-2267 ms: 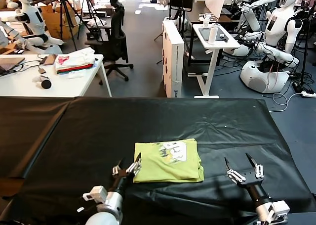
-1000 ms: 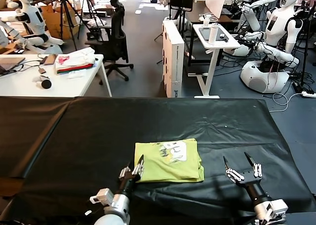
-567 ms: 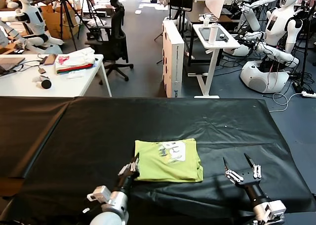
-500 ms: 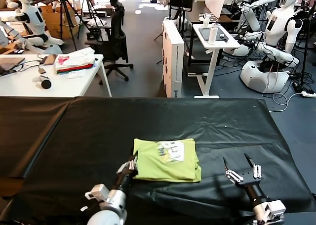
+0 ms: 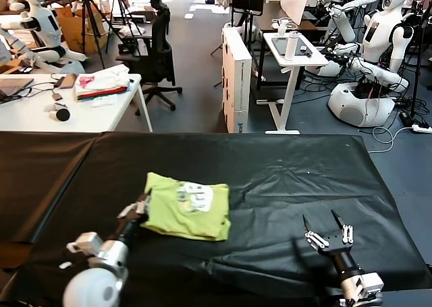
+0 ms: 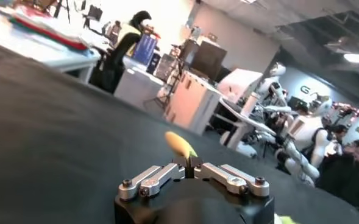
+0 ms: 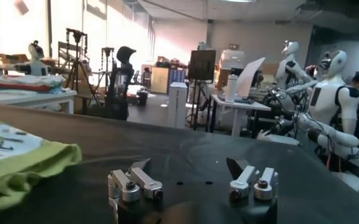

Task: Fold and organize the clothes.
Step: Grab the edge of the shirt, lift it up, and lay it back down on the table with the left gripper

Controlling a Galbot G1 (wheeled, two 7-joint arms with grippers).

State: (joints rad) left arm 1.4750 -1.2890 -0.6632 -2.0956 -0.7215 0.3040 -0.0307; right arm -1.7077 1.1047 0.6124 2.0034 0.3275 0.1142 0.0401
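The lime T-shirt point(image 5: 185, 212), already folded into a compact packet, is being carried left over the black worktop point(image 5: 290, 179) with its near-left edge pinched in the left tool point(image 5: 137, 211); only final placement appears left. The right tool point(image 5: 325, 233) waits spread, well apart.

Table cover: black cloth point(image 5: 283, 165), wrinkled.
Side desk point(image 5: 101, 115): white, holds cloth pile point(image 5: 102, 83).
Office chair point(image 5: 156, 50): black.
Standing desk point(image 5: 291, 57): white.
Other robots point(image 5: 378, 44): white.
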